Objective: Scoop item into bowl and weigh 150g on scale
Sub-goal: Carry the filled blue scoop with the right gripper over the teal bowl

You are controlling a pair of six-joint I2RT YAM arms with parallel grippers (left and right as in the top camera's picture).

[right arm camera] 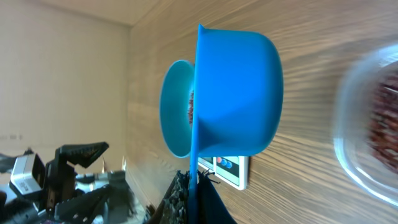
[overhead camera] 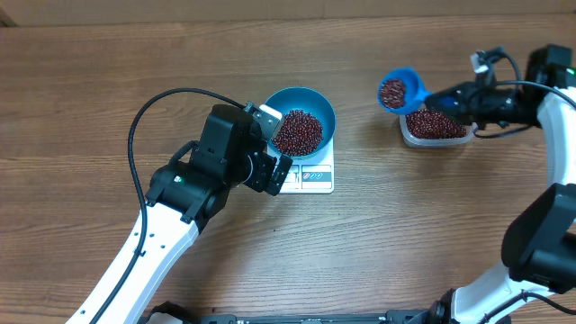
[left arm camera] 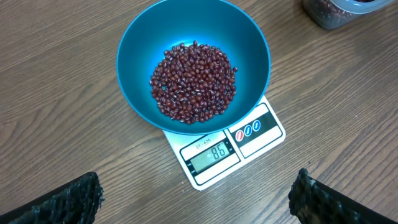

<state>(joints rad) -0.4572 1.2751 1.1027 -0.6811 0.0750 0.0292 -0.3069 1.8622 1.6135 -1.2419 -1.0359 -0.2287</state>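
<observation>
Beans first: a dark red-brown heap lies in the bottom of the blue bowl. The bowl stands on the scale, covering its back part and leaving the front strip bare. From the left wrist camera I read 86 on the display, with three small round marks just beside it.

My left gripper hangs at the scale's left side, over the wooden table. Its jaws are spread wide with nothing between them. In the wrist view the dark fingertips sit in the two bottom corners, both apart from the scale and the bowl.

Off to the scale's right, my right gripper is clamped onto the handle of a small blue scoop. The scoop's cup faces up with a load of beans in it. It is held between the scale and the clear tub, much nearer the tub, right at its rim. The tub rests on the table well to the right of the scale, with more beans inside.

The right wrist camera sees the scoop edge-on, filling the middle of the picture. The bowl and a corner of the scale peek out behind it, and the tub is a blur at the edge. The handle runs down into dark fingers at the bottom, too close for me to see the pinch itself.
</observation>
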